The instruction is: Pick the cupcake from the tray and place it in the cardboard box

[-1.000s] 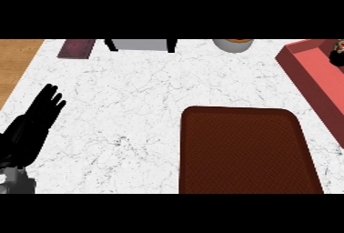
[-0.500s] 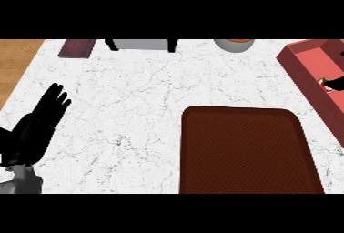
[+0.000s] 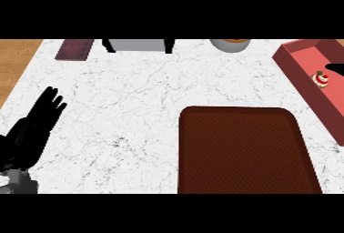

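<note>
Sitting inside the box (image 3: 295,58) just beside the right hand (image 3: 336,68), whose finger state cannot be told, the cupcake (image 3: 322,80) looks light, soft-topped, best held low; left hand (image 3: 32,132) rests, fingers straight, apart.

no readable text, labels, brands, nos. or signs anywhere in the head view; checked tray (image 3: 245,152) lower right, box (image 3: 306,68) upper right, cupcake (image 3: 322,79) in it, dark flat item (image 3: 74,49) upper left, grey obj (image 3: 139,45) top centre, round container (image 3: 230,44) top right of centre, marble counter (image 3: 128,100) — all plain surfaces, nothing printed
</note>
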Robot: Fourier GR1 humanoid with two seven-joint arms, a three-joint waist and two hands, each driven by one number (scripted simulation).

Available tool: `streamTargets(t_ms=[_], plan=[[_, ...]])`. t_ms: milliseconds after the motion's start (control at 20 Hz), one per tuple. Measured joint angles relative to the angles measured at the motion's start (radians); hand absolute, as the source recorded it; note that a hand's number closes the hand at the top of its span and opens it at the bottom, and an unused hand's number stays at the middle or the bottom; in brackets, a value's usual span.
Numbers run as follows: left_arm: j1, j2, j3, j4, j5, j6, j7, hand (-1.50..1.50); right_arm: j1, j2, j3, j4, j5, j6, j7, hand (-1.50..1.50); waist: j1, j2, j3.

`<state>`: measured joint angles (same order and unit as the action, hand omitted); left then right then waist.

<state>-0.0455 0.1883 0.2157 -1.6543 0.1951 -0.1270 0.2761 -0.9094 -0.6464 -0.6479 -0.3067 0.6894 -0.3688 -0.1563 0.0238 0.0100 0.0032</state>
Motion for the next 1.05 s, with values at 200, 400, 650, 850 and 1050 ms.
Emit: streamTargets(t_ms=[200,400,650,850,1050], plan=[[0.007,-0.005,-0.007,-0.018,-0.006,0.008,0.013,0.00,0.022,-0.041,-0.090,-0.017,-0.108,0.035,-0.060,-1.50,-0.007,-0.003,0.000],[-0.008,0.007,0.005,-0.011,0.006,0.003,0.025,0.00,0.064,-0.108,-0.147,-0.013,-0.183,0.090,-0.092,-1.50,-0.009,-0.003,-0.001],[-0.012,0.019,0.020,-0.008,0.017,-0.007,0.031,0.00,0.139,-0.192,-0.190,-0.014,-0.264,0.210,-0.137,-1.50,-0.014,-0.005,-0.002],[-0.015,0.028,0.034,0.023,0.022,-0.021,0.012,0.00,0.203,-0.230,-0.199,-0.004,-0.307,0.287,-0.197,-1.50,-0.013,-0.005,-0.002],[-0.018,0.033,0.044,0.042,0.023,-0.028,-0.002,0.00,0.237,-0.262,-0.186,-0.011,-0.338,0.337,-0.204,-1.50,-0.014,-0.006,-0.002]])
